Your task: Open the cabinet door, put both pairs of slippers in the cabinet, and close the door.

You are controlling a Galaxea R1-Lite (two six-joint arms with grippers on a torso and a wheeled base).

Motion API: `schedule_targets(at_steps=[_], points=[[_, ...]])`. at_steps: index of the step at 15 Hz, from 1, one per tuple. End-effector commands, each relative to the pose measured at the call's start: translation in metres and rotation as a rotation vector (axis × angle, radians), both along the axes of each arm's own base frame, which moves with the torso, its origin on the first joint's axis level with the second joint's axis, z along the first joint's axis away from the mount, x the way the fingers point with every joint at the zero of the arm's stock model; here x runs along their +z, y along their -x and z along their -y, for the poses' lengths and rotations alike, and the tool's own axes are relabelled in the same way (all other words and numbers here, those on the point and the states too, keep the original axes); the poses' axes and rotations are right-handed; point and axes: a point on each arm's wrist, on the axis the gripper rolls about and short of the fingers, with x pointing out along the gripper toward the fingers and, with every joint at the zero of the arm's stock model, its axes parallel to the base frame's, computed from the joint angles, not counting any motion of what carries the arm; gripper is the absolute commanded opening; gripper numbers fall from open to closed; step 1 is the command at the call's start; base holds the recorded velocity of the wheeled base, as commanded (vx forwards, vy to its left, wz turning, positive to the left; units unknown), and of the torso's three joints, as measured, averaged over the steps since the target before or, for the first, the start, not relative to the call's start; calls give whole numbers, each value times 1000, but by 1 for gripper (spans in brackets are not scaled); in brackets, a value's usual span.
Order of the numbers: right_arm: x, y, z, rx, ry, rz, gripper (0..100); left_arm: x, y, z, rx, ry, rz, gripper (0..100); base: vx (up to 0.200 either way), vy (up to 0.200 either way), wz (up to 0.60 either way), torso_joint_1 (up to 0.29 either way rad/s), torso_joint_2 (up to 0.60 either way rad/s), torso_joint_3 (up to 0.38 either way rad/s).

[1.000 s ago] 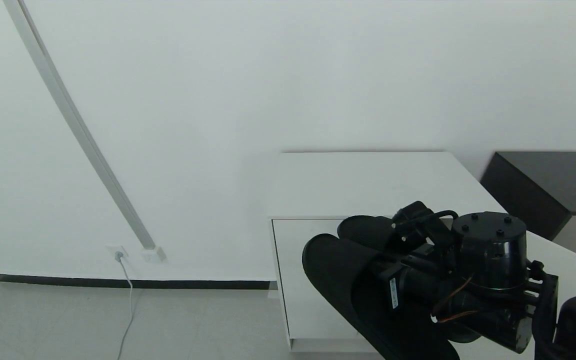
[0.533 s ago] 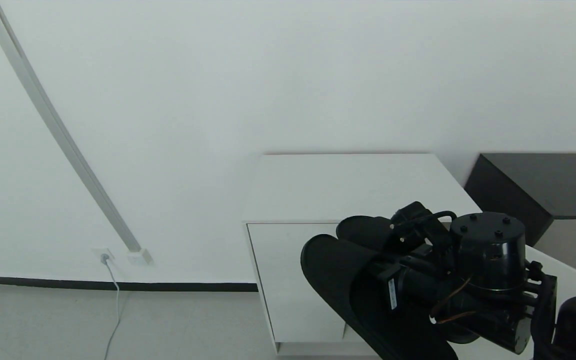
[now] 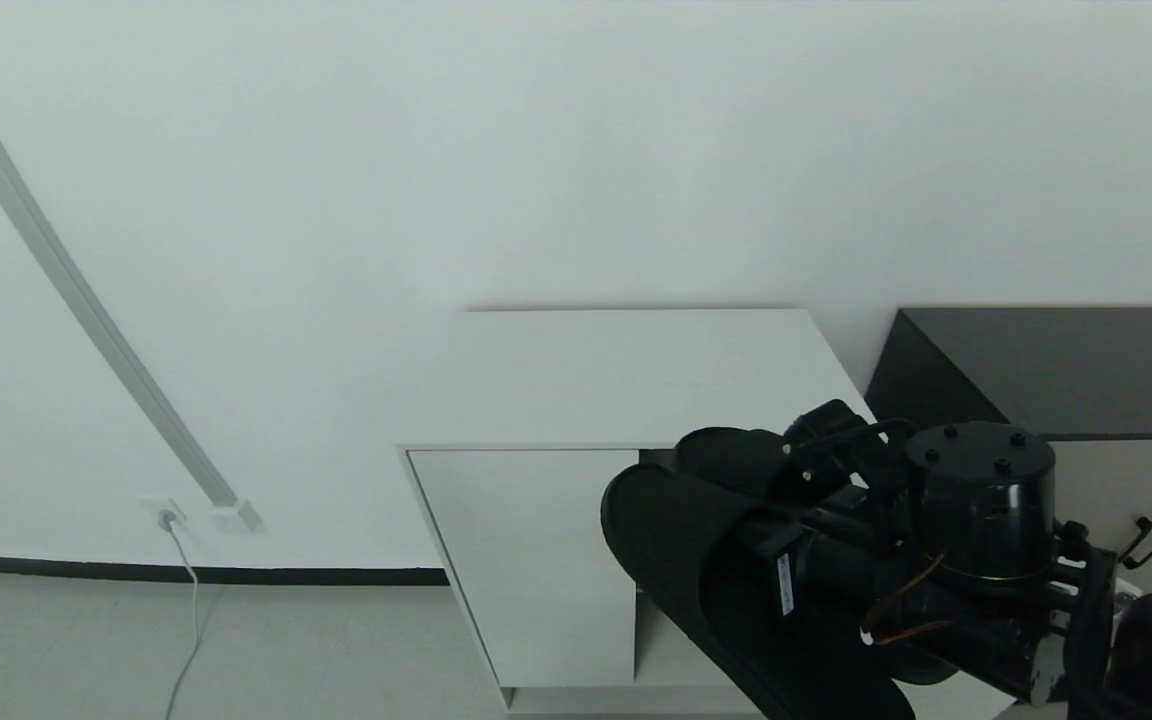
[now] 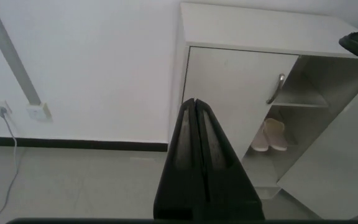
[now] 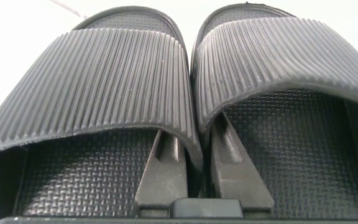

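Black slippers (image 3: 696,540): pinched side by side in right gripper (image 5: 192,129), one finger under each strap, adjoining inner edges squeezed between; held aloft in front of cabinet (image 4: 247,28). Cabinet door (image 4: 229,93) open, light pair of slippers (image 4: 271,135) lying on lower shelf inside. Left gripper (image 4: 196,102): fingers pressed together, empty, pointing toward cabinet from well apart.

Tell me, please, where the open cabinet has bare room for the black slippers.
The shelf above the pale slippers looks bare, bordered by the open door and the cabinet top, which is bare too. The bottom compartment looks bare: the pale pair lies on the shelf above it. The right gripper holds the black slippers.
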Motion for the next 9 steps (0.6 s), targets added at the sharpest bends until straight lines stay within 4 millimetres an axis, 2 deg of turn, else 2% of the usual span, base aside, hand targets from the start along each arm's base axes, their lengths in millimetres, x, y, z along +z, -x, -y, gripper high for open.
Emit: schedule_targets(at_steps=[1, 3, 9], points=[[-1, 1, 1, 1, 3, -1, 0, 0, 0, 0, 2, 1, -1, 0, 0, -200, 0, 2, 2, 2], [-2, 1, 1, 1, 6, -2, 0, 0, 0, 0, 2, 1, -1, 0, 0, -200, 0, 2, -2, 9], [-3, 1, 1, 1, 8, -4, 0, 0, 0, 0, 2, 5, -1, 0, 0, 0, 0, 0, 0, 0]])
